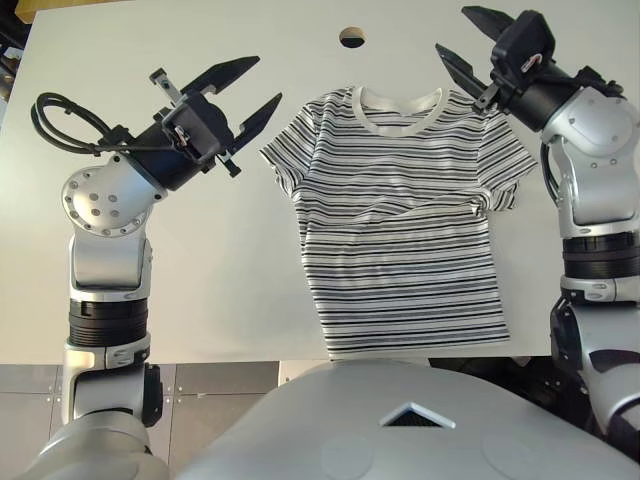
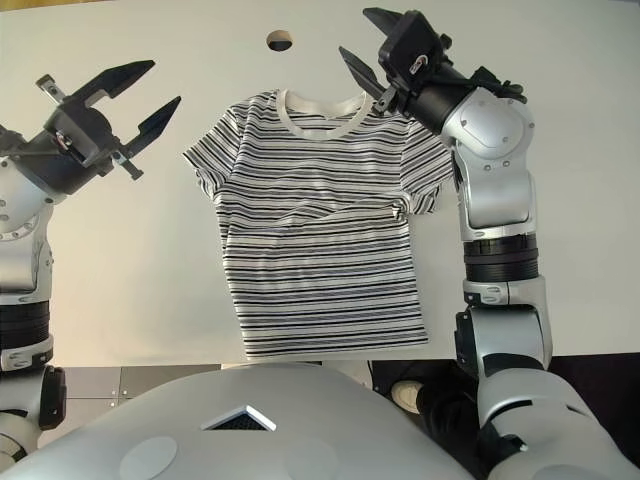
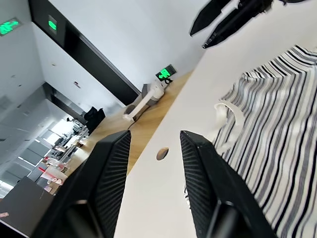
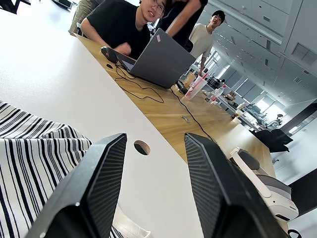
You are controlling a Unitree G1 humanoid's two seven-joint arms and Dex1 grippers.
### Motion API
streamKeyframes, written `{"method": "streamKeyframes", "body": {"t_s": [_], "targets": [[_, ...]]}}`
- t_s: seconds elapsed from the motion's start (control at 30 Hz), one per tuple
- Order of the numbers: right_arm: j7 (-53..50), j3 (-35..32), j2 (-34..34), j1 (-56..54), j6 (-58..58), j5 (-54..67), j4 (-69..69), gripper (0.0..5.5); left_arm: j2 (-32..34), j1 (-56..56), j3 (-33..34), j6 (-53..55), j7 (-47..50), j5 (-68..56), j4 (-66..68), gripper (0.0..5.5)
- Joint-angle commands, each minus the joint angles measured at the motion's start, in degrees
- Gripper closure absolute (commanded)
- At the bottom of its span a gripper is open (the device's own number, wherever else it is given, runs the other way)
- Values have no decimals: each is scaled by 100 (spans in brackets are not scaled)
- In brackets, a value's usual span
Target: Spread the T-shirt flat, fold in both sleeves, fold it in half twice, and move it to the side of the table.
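1. The white table (image 1: 200, 280) is a smooth, matte slab with a straight near edge. The T-shirt lies on it, its hem just inside that edge.
2. The T-shirt (image 1: 400, 220) is soft knit cloth in thin dark, grey and white stripes, with a white ribbed round collar. It lies spread out with both short sleeves out to the sides. Its long axis runs from the table's near edge to the far one, and the collar points away from the robot. A crease ridges across the chest, and the right sleeve's lower corner is bunched.
3. The left gripper (image 1: 264, 80) hangs beside the T-shirt's left sleeve, apart from it. Its black, tapered fingers with ribbed pads are partly open and hold nothing.
4. The right gripper (image 1: 452, 30) is over the T-shirt's right shoulder, near the collar. Its fingers are partly open with nothing between them. The lower finger overlaps the shoulder seam, and whether it touches the cloth cannot be told.
5. A small round cable hole (image 1: 352, 37) lies just beyond the T-shirt's collar.
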Motion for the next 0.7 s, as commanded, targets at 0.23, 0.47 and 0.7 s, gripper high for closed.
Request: {"method": "streamKeyframes", "body": {"t_s": [0.23, 0.47, 0.7], "targets": [[-11, 34, -56, 60, -10, -60, -83, 334, 178, -266, -217, -300, -190, 288, 368, 364], [-10, 61, -36, 91, -2, -68, -112, 334, 166, -242, -233, -358, -147, 271, 358, 364], [15, 66, -41, 96, 23, -71, -126, 334, 156, -249, -242, -374, -125, 285, 351, 364]]}}
